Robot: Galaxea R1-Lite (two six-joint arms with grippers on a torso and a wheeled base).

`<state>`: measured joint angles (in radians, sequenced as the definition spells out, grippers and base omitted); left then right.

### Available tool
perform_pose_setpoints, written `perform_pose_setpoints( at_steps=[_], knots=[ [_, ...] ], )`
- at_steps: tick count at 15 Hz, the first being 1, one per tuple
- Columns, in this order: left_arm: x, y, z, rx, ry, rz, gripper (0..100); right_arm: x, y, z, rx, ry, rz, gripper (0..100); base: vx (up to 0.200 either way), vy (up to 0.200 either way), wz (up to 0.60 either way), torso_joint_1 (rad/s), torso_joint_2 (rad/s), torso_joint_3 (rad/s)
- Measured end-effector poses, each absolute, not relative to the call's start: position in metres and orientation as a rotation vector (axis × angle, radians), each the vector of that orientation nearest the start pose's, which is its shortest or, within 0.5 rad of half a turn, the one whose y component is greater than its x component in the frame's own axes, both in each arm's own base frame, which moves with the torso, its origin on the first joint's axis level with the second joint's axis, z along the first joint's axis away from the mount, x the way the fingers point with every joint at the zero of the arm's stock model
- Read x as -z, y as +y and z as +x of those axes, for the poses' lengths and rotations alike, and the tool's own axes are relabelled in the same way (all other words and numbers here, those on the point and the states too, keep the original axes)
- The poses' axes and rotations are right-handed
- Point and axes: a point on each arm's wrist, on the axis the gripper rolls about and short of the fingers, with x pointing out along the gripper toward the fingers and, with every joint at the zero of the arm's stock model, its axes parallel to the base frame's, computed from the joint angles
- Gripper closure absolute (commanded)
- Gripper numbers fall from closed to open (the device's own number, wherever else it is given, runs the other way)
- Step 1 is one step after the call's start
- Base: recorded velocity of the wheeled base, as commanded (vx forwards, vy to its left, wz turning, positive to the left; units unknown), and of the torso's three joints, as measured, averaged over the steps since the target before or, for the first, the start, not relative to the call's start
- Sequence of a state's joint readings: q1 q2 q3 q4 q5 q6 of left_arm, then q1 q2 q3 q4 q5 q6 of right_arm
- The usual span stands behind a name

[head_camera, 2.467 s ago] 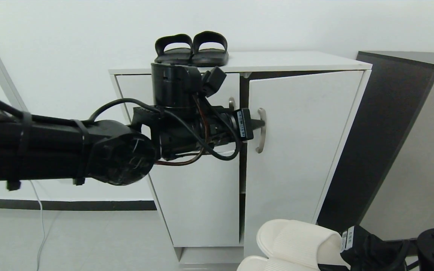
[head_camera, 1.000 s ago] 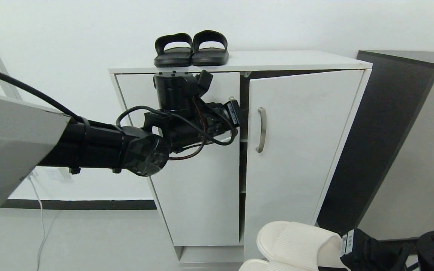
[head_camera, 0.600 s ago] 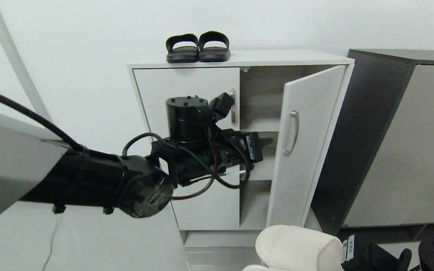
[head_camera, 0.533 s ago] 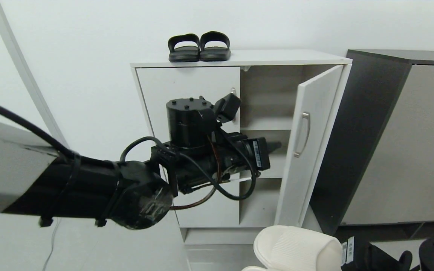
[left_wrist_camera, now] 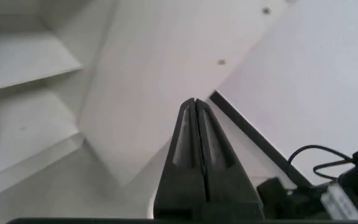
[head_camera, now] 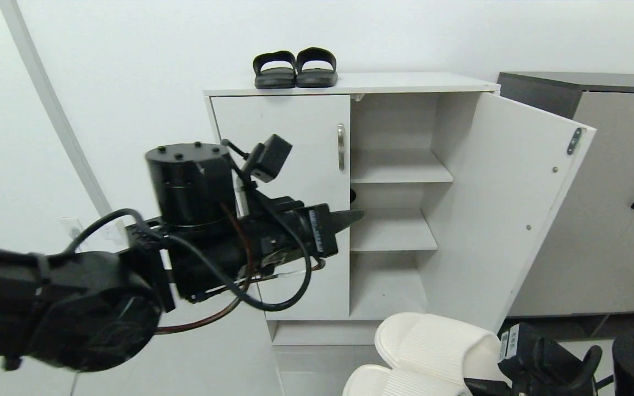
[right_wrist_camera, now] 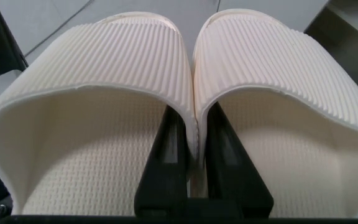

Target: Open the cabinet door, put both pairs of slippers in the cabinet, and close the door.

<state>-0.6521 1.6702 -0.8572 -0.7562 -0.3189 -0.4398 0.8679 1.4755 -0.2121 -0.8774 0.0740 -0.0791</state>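
The white cabinet (head_camera: 350, 82) has its right door (head_camera: 520, 209) swung wide, showing three bare shelves (head_camera: 397, 170); the left door (head_camera: 289, 165) stays closed. A black pair of slippers (head_camera: 295, 69) rests on the cabinet top. My left gripper (head_camera: 355, 216) hangs shut and empty in front of the left door, at middle-shelf height; in the left wrist view the left gripper (left_wrist_camera: 195, 109) has its fingers pressed together. At the bottom right my right gripper (right_wrist_camera: 193, 152) is shut on the white pair of slippers (head_camera: 432, 346), clamping the touching inner walls of the white slippers (right_wrist_camera: 194, 81).
A grey cabinet with dark handles (head_camera: 619, 192) stands just right of the open door. White wall lies behind and to the left; pale floor (head_camera: 317, 368) stretches below the cabinet.
The right door has swung from nearly closed to wide open. My left arm has let go of the handle and drawn back to the left. The head view has shifted.
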Motion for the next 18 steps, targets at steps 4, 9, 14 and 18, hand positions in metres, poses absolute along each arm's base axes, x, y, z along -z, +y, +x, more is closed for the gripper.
perform_pose_setpoints(
  at_steps=[4,9,14,18],
  knots=[
    [-0.223,-0.137,0.182,0.902,0.259,-0.397,100,-0.12,0.151,0.135,-0.91,0.321,-0.215,100,0.0,0.0,0.0,0.0,0.0,0.0],
    [-0.225,-0.067,0.092,0.812,0.305,-0.356,100,-0.12,0.151,0.139,-0.898,0.325,-0.214,100,0.0,0.0,0.0,0.0,0.0,0.0],
    [-0.198,-0.003,0.008,0.344,0.164,-0.215,100,-0.119,0.151,0.139,-0.897,0.328,-0.215,100,0.0,0.0,0.0,0.0,0.0,0.0],
    [-0.141,0.006,-0.022,-0.063,0.102,-0.138,100,-0.119,0.151,0.138,-0.897,0.331,-0.217,100,0.0,0.0,0.0,0.0,0.0,0.0]
  ],
)
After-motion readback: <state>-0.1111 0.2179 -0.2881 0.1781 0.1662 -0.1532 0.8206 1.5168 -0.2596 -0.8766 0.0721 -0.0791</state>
